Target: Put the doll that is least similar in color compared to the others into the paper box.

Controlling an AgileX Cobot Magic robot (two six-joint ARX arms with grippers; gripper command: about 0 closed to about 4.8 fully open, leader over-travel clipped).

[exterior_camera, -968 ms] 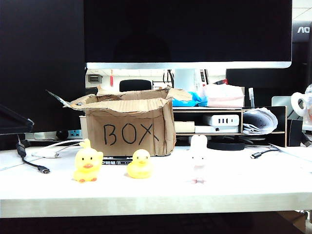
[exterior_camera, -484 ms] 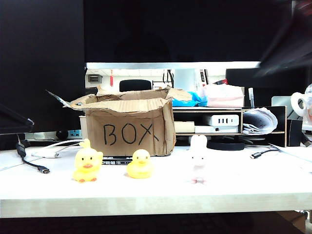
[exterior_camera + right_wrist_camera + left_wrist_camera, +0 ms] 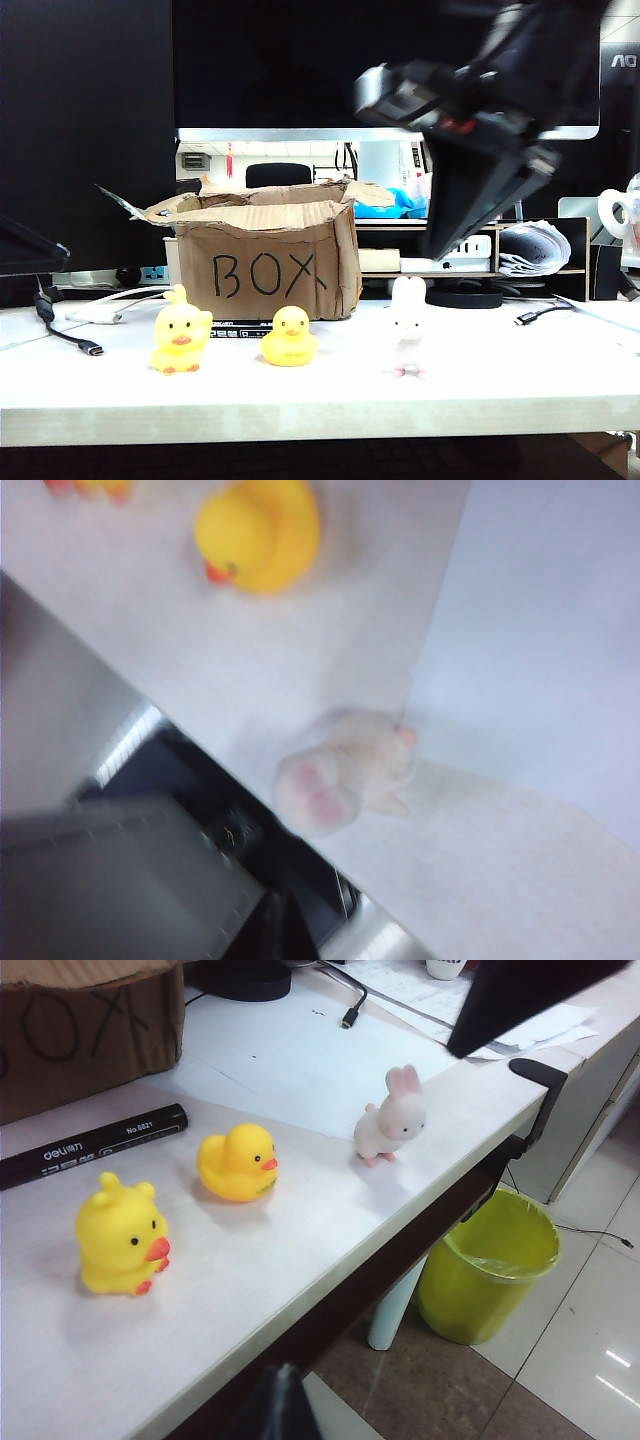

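The doll (image 3: 407,322), a small white rabbit, stands on the white table right of two yellow ducks (image 3: 181,333) (image 3: 290,337). Behind the ducks is the paper box (image 3: 265,258), brown cardboard marked "BOX", its top open. My right gripper (image 3: 437,247) hangs blurred above and slightly right of the rabbit, pointing down, shut and empty, clear of it. Its wrist view shows the rabbit (image 3: 345,770) and a duck (image 3: 260,530) below its dark tip (image 3: 280,932). My left gripper (image 3: 280,1407) is a shut dark wedge off the table's front edge, far from the rabbit (image 3: 392,1115).
A black marker (image 3: 90,1145) lies in front of the box (image 3: 90,1020). Cables (image 3: 70,335) trail at the table's left. A monitor (image 3: 385,65) and a shelf of clutter (image 3: 470,245) stand behind. A green bin (image 3: 490,1260) sits on the floor beside the table.
The right arm has swung in from the upper right and come down to hang over the rabbit. The dolls, the box and the left arm have not moved.
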